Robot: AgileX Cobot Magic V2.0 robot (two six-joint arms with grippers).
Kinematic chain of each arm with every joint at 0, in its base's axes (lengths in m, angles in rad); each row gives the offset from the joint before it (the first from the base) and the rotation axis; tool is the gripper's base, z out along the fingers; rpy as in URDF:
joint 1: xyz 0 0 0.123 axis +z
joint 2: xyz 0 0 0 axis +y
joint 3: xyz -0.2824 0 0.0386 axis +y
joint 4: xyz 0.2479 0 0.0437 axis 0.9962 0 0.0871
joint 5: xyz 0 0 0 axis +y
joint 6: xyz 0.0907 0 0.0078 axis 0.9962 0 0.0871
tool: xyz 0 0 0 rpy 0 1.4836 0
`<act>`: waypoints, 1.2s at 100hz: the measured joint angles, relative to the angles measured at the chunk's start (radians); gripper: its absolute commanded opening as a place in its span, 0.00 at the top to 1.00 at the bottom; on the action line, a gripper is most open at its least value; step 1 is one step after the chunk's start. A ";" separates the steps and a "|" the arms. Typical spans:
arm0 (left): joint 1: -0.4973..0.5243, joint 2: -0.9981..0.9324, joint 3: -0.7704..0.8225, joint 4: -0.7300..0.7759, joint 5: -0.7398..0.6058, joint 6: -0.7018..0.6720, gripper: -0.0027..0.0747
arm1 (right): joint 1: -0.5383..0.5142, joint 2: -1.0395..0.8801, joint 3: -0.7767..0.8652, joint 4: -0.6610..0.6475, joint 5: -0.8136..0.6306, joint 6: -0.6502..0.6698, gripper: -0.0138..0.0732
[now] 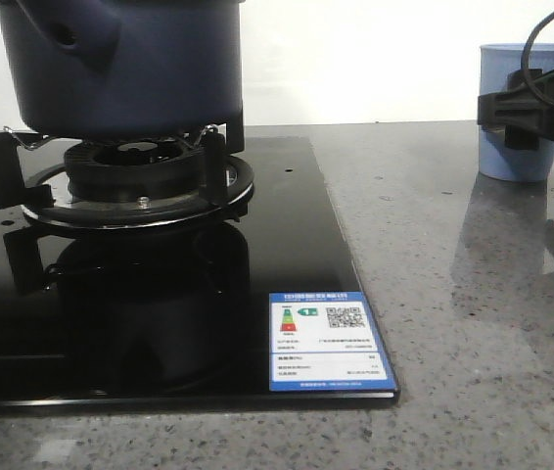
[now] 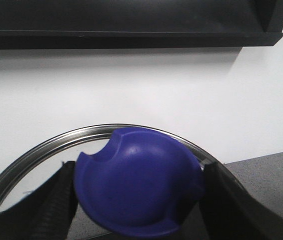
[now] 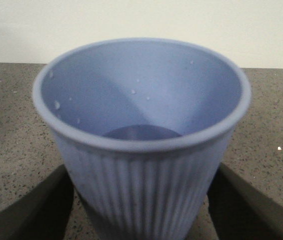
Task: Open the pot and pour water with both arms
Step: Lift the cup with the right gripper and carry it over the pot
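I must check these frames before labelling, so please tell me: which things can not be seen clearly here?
- Front view: the pot is cut off by the top edge, so its opening is not visible.
- Front view: the right gripper covers part of the cup; the fingertips are not visible.
- Left wrist view: the lid is cut off at the bottom edge, behind its knob.
- Right wrist view: the cup's base is cut off below.

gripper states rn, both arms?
Left gripper: closed on the blue lid knob, fingers touching both sides.
Right gripper: fingers on either side of the light blue cup; firm grip cannot be told.
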 measured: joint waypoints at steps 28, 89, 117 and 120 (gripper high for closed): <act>0.000 0.000 0.000 0.000 0.000 0.000 0.52 | 0.000 -0.022 0.000 -0.027 0.023 0.000 0.45; 0.000 0.000 0.000 0.000 0.002 0.000 0.52 | 0.155 -0.244 -0.472 -0.351 0.875 0.000 0.45; 0.000 0.000 0.000 0.000 0.004 0.000 0.52 | 0.285 -0.173 -0.710 -0.512 1.106 -0.001 0.45; 0.000 0.000 0.000 0.000 0.004 0.000 0.52 | 0.298 -0.161 -0.725 -0.536 1.122 -0.001 0.45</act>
